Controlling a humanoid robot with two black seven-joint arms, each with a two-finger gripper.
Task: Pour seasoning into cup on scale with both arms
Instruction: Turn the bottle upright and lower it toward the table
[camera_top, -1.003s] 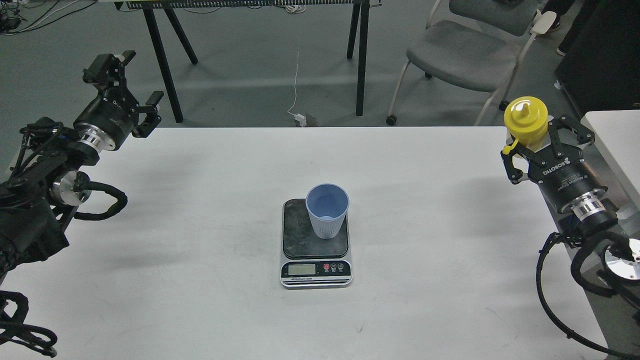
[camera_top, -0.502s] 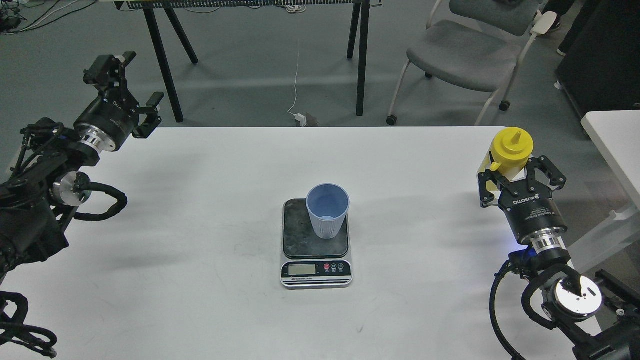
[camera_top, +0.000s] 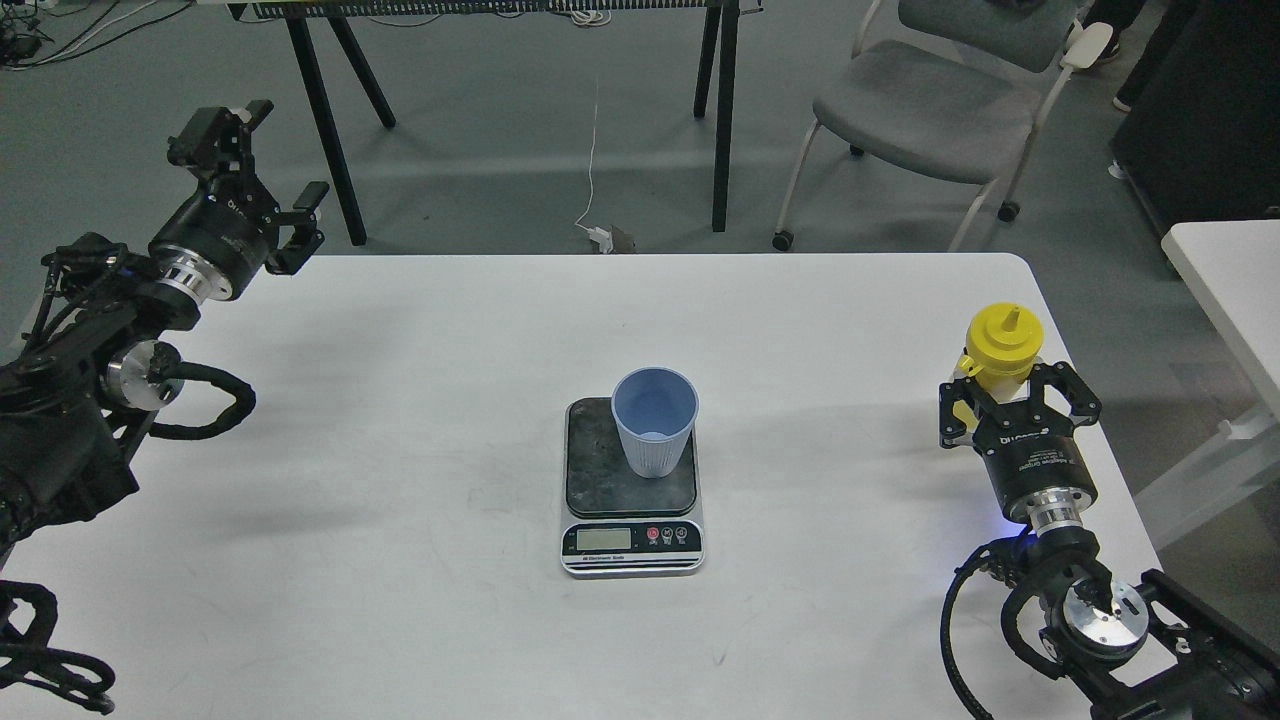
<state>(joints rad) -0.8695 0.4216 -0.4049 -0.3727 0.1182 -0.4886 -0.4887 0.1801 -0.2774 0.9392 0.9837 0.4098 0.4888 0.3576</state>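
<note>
The light blue ribbed cup (camera_top: 654, 420) stands upright on the dark platform of the scale (camera_top: 600, 470) in the middle of the white table (camera_top: 400, 400). The cup looks empty. My right gripper (camera_top: 1018, 398) is shut on the yellow seasoning bottle (camera_top: 1001, 341), which stands upright with its nozzle up, near the table's right edge and well right of the cup. Its lower body is hidden by the gripper. My left gripper (camera_top: 264, 165) is open and empty, raised at the table's far left corner.
A grey chair (camera_top: 930, 110) and black table legs (camera_top: 330, 130) stand on the floor beyond the table. A second white table (camera_top: 1225, 280) is at the right. The scale's display and buttons (camera_top: 632, 539) face me.
My right arm has brought the bottle down and a little left, from higher up near the table's right edge to low over its right side. The left arm has barely moved.
</note>
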